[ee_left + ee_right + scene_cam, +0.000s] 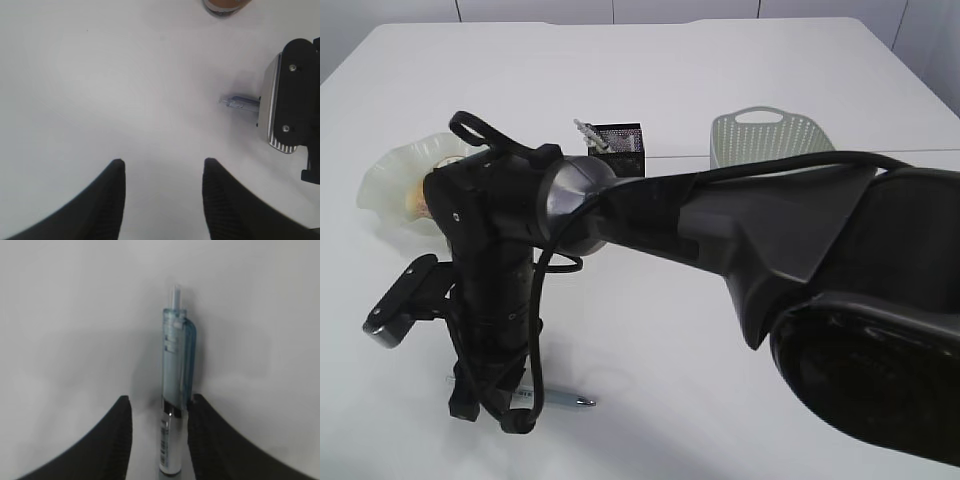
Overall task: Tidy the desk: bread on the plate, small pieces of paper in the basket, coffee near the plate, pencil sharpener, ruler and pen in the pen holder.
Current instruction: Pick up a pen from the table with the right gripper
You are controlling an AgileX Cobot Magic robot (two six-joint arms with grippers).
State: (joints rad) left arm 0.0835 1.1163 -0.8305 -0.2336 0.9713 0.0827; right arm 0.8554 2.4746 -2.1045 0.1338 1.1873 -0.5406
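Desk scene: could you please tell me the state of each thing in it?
pen: lying on the desk, between the right gripper's fingers
left gripper: open, empty
pen holder: upright, something sticking out
basket: upright, contents not visible
plate: holds something, unclear what

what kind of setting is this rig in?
Looks like a staged desk-tidying setup, probably a lab: a plain white desk with a black mesh pen holder, a perforated basket, a wavy green plate and a pen between the right gripper's fingers.
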